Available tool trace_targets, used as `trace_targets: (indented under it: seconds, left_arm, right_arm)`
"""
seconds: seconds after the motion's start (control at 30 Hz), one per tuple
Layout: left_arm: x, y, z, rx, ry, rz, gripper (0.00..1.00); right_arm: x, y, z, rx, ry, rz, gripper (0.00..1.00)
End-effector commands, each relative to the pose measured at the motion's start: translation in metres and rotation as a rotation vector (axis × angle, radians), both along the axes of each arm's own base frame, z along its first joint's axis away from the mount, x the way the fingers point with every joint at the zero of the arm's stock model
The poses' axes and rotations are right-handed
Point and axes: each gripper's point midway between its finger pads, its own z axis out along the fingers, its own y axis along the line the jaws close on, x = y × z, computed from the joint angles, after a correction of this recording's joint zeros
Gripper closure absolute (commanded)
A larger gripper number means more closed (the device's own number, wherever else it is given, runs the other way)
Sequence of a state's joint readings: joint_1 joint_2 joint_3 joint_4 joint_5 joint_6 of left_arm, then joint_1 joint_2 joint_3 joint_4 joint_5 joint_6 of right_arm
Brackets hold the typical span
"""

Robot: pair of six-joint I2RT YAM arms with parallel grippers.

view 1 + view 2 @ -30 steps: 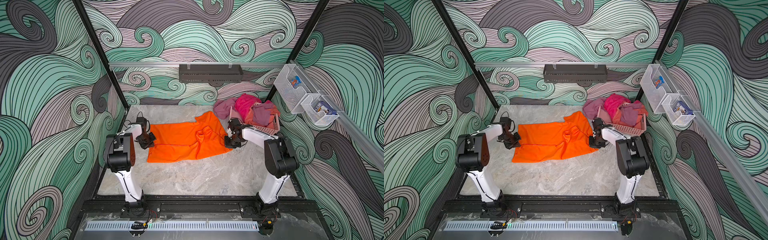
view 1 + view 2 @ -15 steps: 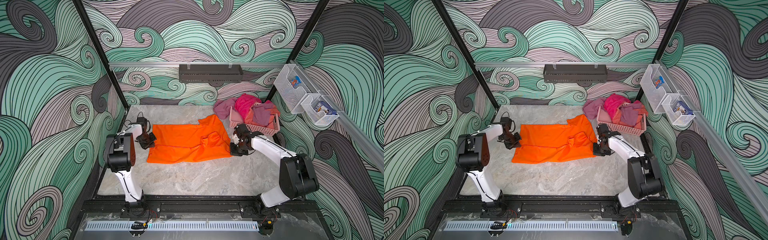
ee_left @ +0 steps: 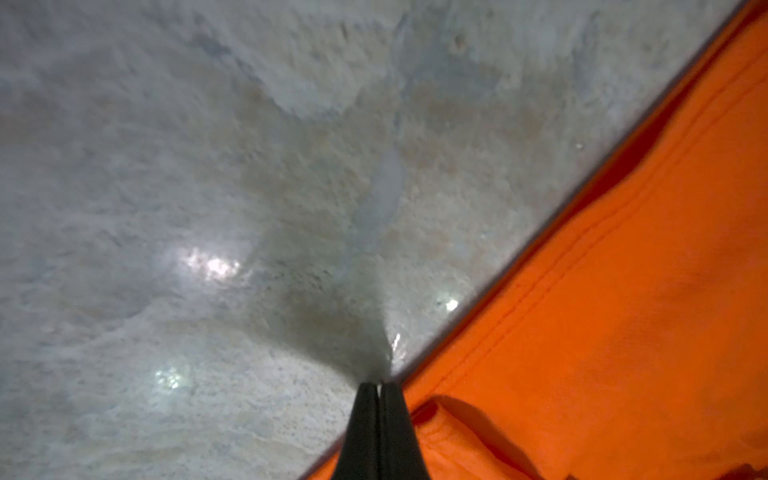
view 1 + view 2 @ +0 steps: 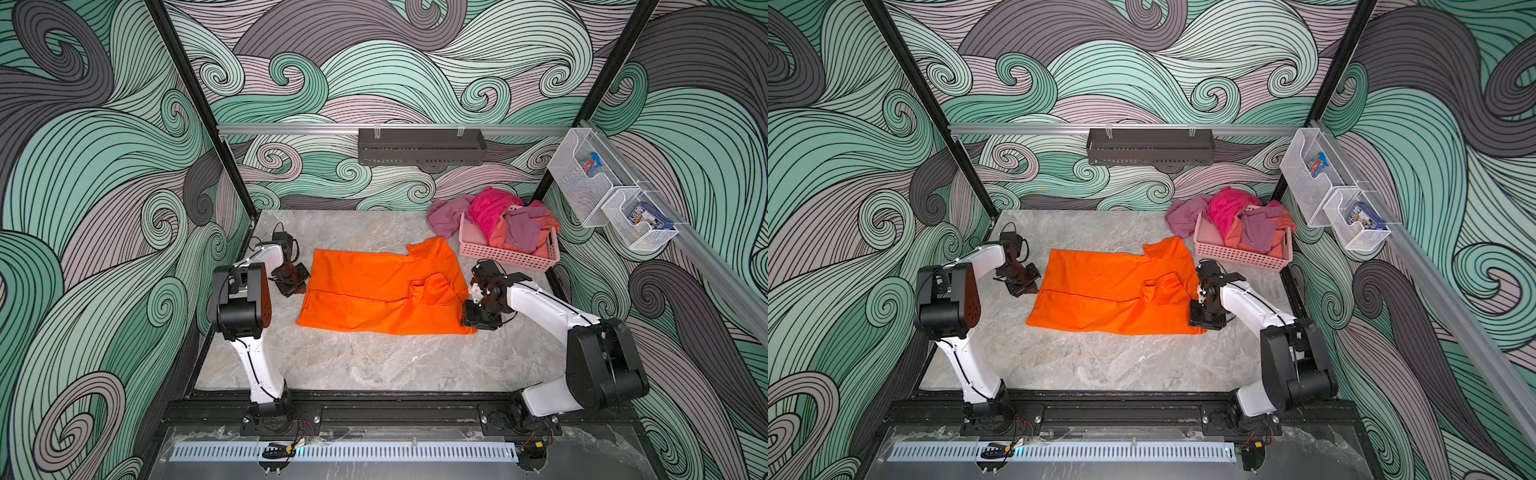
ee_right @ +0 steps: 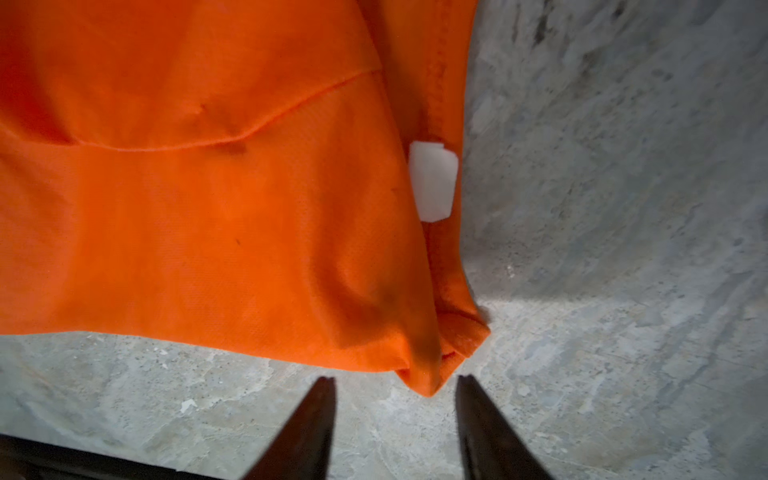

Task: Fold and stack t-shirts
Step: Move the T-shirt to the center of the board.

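I've got the orange t-shirt (image 4: pixel 374 291) lying mid-frame on the table (image 4: pixel 374 365) in both top views, L gripper (image 3: pixel 377 388) pressed together at its edge, R gripper (image 5: pixel 395 379) spread w/ a shirt corner just ahead.

Matt orange cloth t-shirt (image 4: pixel 382 291), marbled tabletop (image 4: pixel 374 361)

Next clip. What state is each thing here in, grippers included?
orange t-shirt: flat on the table, partly folded over itself, white neck label showing.
left gripper: shut, at the shirt's hem edge; unclear whether it grips the cloth.
right gripper: open, with a shirt corner just ahead of its tips, not held.
pink basket: upright, heaped full.
clothes: crumpled, unfolded, one piece hanging over the side.
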State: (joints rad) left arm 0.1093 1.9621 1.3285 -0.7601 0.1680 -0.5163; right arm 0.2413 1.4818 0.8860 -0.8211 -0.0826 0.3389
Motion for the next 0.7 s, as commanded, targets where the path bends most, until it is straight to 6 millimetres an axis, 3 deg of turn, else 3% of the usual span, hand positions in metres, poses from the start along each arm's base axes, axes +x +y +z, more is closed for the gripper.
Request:
trace_targets:
  seconds: [0.0, 0.2, 0.4, 0.67]
  left_arm:
    - [0.003, 0.001, 0.005, -0.011, 0.006, 0.015, 1.00]
    - [0.012, -0.014, 0.022, -0.088, -0.088, -0.009, 0.97]
    - [0.006, -0.023, 0.015, -0.131, -0.067, -0.016, 0.87]
    - [-0.043, -0.029, 0.019, -0.137, 0.009, -0.014, 0.79]
  right_arm:
    - [-0.002, 0.004, 0.002, 0.010, 0.017, 0.003, 0.39]
    - [0.007, 0.005, 0.013, 0.013, -0.030, -0.001, 0.33]
    - [0.009, 0.007, 0.013, 0.018, -0.026, -0.004, 0.33]
    - [0.000, 0.005, -0.009, -0.002, 0.062, -0.024, 0.34]
